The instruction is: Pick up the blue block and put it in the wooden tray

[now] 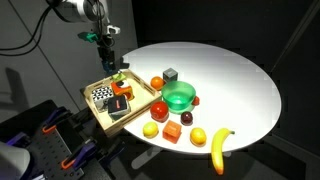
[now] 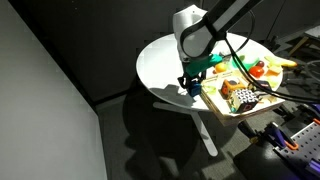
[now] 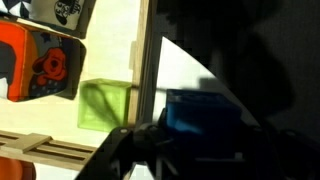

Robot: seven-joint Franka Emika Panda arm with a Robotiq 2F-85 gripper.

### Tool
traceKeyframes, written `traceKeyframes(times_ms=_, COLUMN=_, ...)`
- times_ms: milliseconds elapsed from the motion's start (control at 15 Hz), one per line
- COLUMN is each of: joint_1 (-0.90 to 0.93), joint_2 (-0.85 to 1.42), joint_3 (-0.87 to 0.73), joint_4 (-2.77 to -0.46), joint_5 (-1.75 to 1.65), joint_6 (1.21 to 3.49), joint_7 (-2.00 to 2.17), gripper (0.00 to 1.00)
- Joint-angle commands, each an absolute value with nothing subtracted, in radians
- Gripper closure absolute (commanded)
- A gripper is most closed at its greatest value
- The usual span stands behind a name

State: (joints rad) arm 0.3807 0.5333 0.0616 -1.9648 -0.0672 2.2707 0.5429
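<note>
My gripper (image 3: 200, 135) is shut on the blue block (image 3: 200, 110), which fills the space between the dark jaws in the wrist view. The block hangs over the white table just outside the rim of the wooden tray (image 3: 141, 60). In both exterior views the gripper (image 1: 108, 60) (image 2: 190, 84) hovers by the tray's far corner. The light wooden tray (image 1: 97, 111) (image 2: 222, 107) lies at the table's edge and holds several small items.
The tray holds a green block (image 3: 103, 105), an orange toy (image 3: 40, 65) and a chequered piece (image 1: 101, 95). On the round white table (image 1: 240, 80) are a green bowl (image 1: 180, 97), a dark grey cube (image 1: 171, 74), a banana (image 1: 219, 148) and several small fruits.
</note>
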Motion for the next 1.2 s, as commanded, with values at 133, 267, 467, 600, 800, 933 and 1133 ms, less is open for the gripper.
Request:
traceKeyframes(times_ms=133, joint_1=0.356, joint_2=0.434, joint_3=0.061, joint_4=-2.055, joint_5=-0.069, joint_6=2.241, joint_7=0.529, gripper=0.72)
traceKeyframes(times_ms=267, joint_1=0.342, joint_2=0.412, joint_3=0.061, joint_4=-2.093, joint_5=-0.065, joint_6=2.247, joint_7=0.528, gripper=0.72)
traceKeyframes(times_ms=467, joint_1=0.311, joint_2=0.38, joint_3=0.057, joint_4=-2.155, joint_5=-0.057, joint_6=2.254, joint_7=0.523, gripper=0.72)
traceKeyframes(times_ms=600, joint_1=0.29, joint_2=0.358, joint_3=0.054, joint_4=-2.192, joint_5=-0.054, joint_6=2.261, joint_7=0.521, gripper=0.72)
traceKeyframes(times_ms=800, joint_1=0.258, joint_2=0.322, joint_3=0.051, joint_4=-2.247, joint_5=-0.05, joint_6=2.267, joint_7=0.518, gripper=0.72)
traceKeyframes(times_ms=933, joint_1=0.234, joint_2=0.297, joint_3=0.051, joint_4=-2.28, joint_5=-0.04, joint_6=2.268, joint_7=0.507, gripper=0.52)
traceKeyframes(times_ms=1133, joint_1=0.202, joint_2=0.256, joint_3=0.053, joint_4=-2.321, joint_5=-0.024, joint_6=2.265, joint_7=0.484, gripper=0.2)
